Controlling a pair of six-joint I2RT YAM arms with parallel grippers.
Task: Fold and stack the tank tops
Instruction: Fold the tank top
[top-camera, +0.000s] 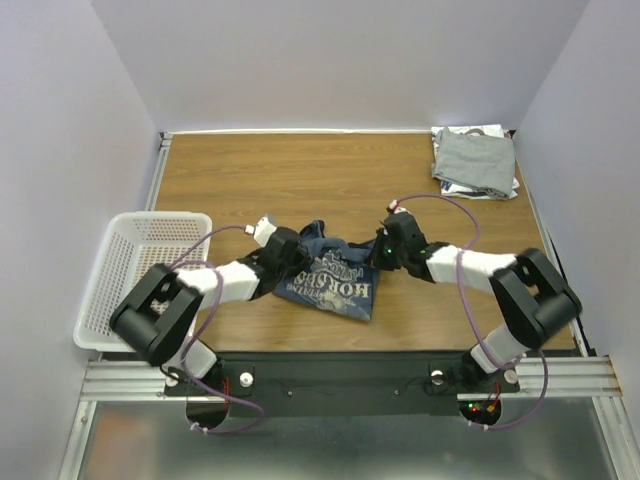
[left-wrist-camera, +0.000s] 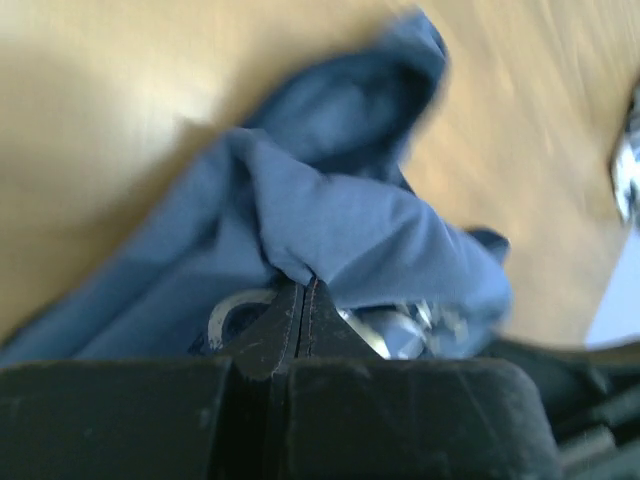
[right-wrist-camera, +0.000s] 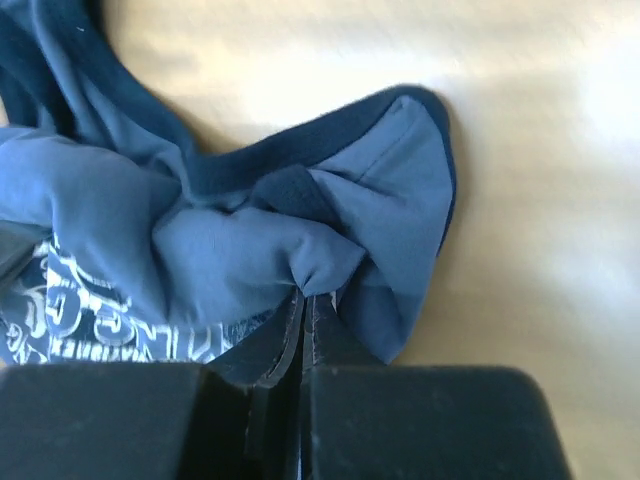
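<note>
Two arms reach inward over the table toward its near-centre.

**Top view**
- L arm: elbow raised beside the white mesh basket, forearm angled fwd and to the right. The left gripper sits at the left edge of the slate-blue tank top.
- R arm: approx. mirror pose, elbow raised at the near-right, forearm angled fwd and to the left. The right gripper sits at the garment's right edge.
- Garment: bunched between both grippers. Its lower part lies on the wood with the pale lettering facing up. Whether the upper edge is lifted cannot be told.
- Folded tank tops: stacked at the far-right corner, grey on top, well apart from the arms.

**L wrist view**
- Fingers pressed together, no gap visible, pinching a gathered fold of blue fabric at the tips.
- The cloth drapes away to both sides over the table. Img. blurred, so finer detail is not readable.

**R wrist view**
- Fingers closed tight on a pucker of the same fabric, which radiates in creases from the tips.
- The navy trim curves just beyond the pinch point.
- Lettering shows at lower left, beside the fingers.
- Bare wood fills the far and right side.
</note>
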